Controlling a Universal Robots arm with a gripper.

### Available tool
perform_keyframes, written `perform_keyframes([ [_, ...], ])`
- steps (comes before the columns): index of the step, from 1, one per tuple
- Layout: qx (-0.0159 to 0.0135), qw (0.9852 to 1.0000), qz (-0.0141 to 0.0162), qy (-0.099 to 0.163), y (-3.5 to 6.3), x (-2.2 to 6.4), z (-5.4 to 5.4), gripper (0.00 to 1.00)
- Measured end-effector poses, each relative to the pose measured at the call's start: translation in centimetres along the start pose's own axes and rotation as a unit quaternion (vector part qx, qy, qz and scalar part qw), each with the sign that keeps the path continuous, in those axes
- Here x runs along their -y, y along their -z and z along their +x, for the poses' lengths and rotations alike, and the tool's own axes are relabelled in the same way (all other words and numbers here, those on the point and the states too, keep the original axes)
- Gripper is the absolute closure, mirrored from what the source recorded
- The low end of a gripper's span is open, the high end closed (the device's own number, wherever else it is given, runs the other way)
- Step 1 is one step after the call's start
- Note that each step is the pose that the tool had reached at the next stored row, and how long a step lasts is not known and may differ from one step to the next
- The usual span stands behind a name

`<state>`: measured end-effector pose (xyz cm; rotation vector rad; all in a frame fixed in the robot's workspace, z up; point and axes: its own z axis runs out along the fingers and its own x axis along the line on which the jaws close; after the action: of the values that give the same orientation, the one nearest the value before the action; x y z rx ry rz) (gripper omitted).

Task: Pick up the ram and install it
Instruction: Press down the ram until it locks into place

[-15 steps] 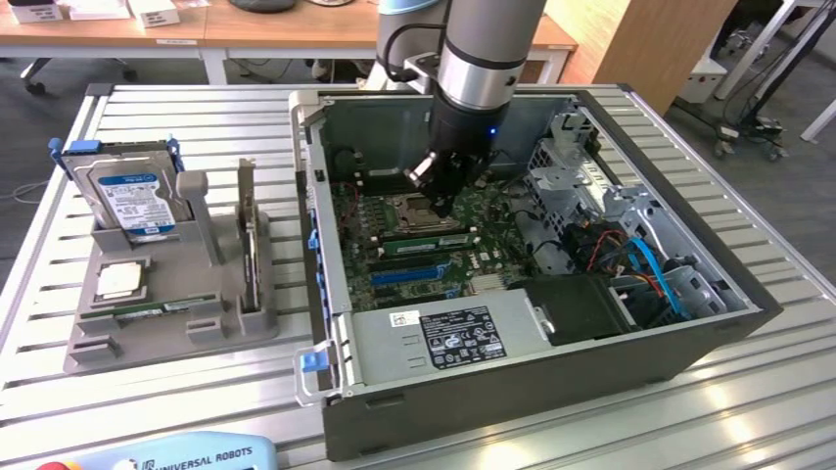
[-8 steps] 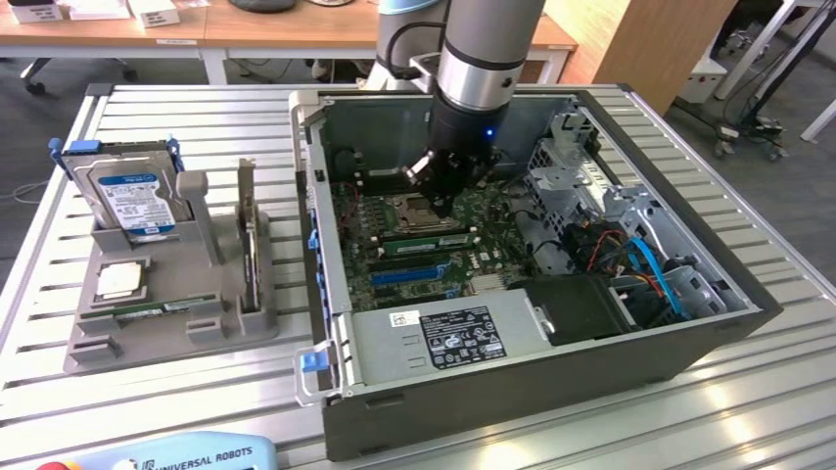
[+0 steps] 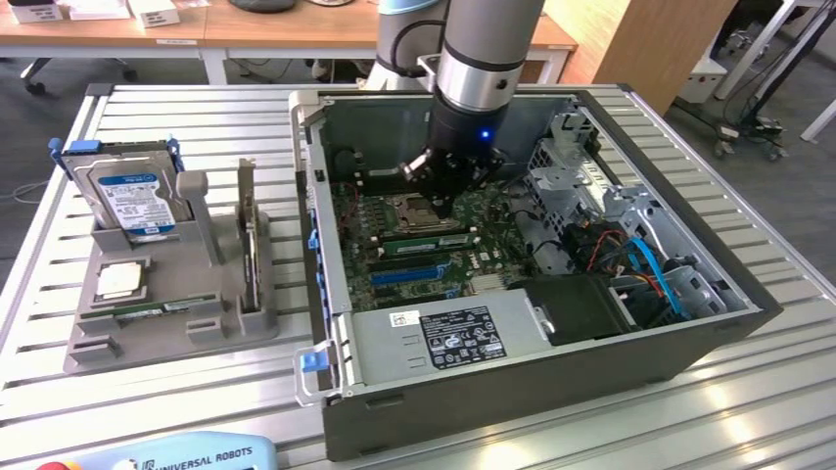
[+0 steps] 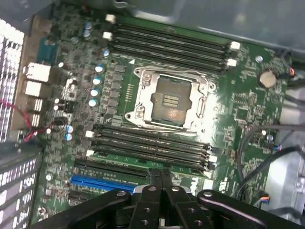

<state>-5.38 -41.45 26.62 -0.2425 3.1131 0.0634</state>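
Observation:
My gripper [image 3: 441, 210] reaches down into the open computer case [image 3: 523, 362], over the motherboard [image 4: 248, 95]. Its two black fingers are shut together with nothing between them [image 4: 160, 175]. Right under the fingertips a green ram [image 4: 138, 160] sits lengthwise in one of the memory slots beside the empty processor socket [image 4: 170, 99]. In the exterior view that stick [image 3: 421, 242] shows as a green strip just below the gripper. Whether the fingertips touch it I cannot tell. A second ram [image 3: 147, 311] lies in the grey holder [image 3: 249, 328] on the exterior view's left.
The grey holder also carries a blue-labelled hard drive [image 3: 131, 196] standing upright and a square silver chip [image 3: 120, 281]. Inside the case are a power supply [image 3: 451, 338], blue cables [image 3: 649, 269] and a metal drive cage [image 3: 575, 166]. More empty memory slots [image 4: 171, 43] lie beyond the socket.

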Motion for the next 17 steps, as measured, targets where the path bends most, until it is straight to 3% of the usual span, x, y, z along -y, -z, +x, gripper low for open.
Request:
perform_keyframes([
  [6, 0.002, 0.9987, 0.0011, -0.05, -0.09, 0.0, 0.0, 0.9],
  [11, 0.0035, 0.996, 0.0019, -0.09, -0.14, 0.0, 0.02, 0.9],
  [14, 0.0037, 0.9954, 0.0021, -0.096, -0.15, 0.0, 0.03, 0.9],
  [15, 0.0046, 0.993, 0.0025, -0.118, 0.37, -0.03, 0.08, 0.9],
  [17, 0.0047, 0.993, 0.0025, -0.118, 0.37, -0.03, 0.08, 0.9],
])
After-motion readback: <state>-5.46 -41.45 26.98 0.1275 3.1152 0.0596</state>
